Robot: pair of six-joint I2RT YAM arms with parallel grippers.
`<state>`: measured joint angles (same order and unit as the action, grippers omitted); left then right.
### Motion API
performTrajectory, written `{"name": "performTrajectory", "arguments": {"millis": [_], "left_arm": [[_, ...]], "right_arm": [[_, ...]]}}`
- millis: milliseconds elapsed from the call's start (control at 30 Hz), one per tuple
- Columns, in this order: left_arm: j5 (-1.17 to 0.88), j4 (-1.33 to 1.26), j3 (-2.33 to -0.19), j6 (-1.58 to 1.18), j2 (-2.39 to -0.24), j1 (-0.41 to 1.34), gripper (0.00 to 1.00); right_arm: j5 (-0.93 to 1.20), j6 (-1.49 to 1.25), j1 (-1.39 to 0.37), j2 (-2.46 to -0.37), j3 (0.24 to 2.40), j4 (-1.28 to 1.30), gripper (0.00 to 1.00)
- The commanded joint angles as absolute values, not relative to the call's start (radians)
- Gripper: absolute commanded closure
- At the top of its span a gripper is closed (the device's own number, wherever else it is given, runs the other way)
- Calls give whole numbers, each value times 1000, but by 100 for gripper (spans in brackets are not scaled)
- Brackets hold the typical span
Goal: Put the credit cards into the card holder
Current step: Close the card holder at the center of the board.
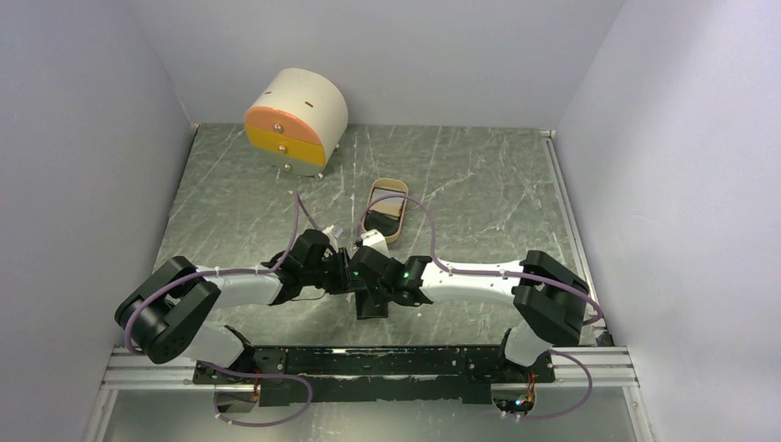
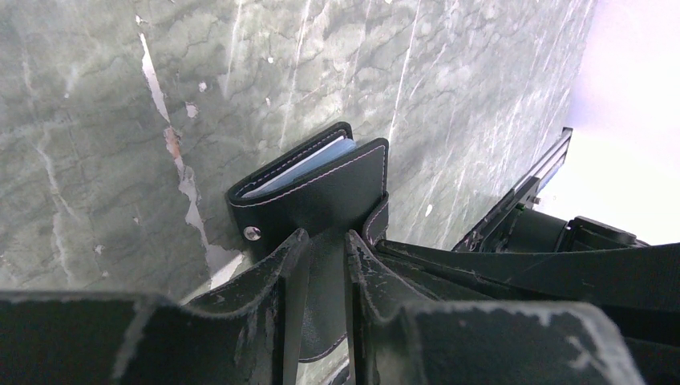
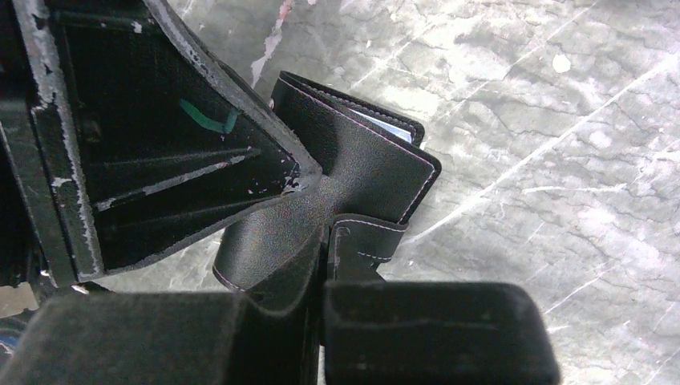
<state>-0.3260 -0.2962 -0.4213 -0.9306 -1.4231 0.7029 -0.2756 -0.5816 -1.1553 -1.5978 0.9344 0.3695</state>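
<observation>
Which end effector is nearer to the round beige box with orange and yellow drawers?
Left. The left end effector is in front of the box; the right end effector is further right.
</observation>
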Motion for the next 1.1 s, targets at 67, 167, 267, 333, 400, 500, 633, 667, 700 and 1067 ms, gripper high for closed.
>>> {"name": "performTrajectory", "arguments": {"millis": [67, 167, 267, 333, 400, 500, 633, 667, 700, 1067], "left_arm": [[-346, -289, -405, -928, -1433, 714, 71], [-347, -291, -406, -928, -1437, 714, 71], [-350, -294, -408, -927, -1443, 715, 72], [-348, -295, -409, -926, -1446, 714, 72], [-348, -297, -410, -926, -1449, 715, 71], [-350, -308, -405, -928, -1454, 714, 72], [-353, -307, -408, -928, -1462, 714, 72], [-352, -307, -408, -928, -1460, 714, 72], [-350, -304, -409, -928, -1460, 714, 72], [-349, -308, -411, -931, -1470, 715, 72]], "right_arm": [[-228, -584, -1168, -1615, 928, 321, 100], [-213, -587, -1168, -1619, 925, 309, 100], [-204, -588, -1169, -1626, 929, 312, 100], [-207, -589, -1172, -1628, 926, 317, 100], [-209, -590, -1171, -1627, 919, 319, 100], [-203, -593, -1173, -1628, 912, 322, 100], [-203, -595, -1180, -1628, 909, 328, 100], [-201, -594, -1182, -1629, 910, 331, 100], [-201, -594, -1184, -1630, 914, 333, 100], [-212, -573, -1205, -1649, 953, 376, 100]]}}
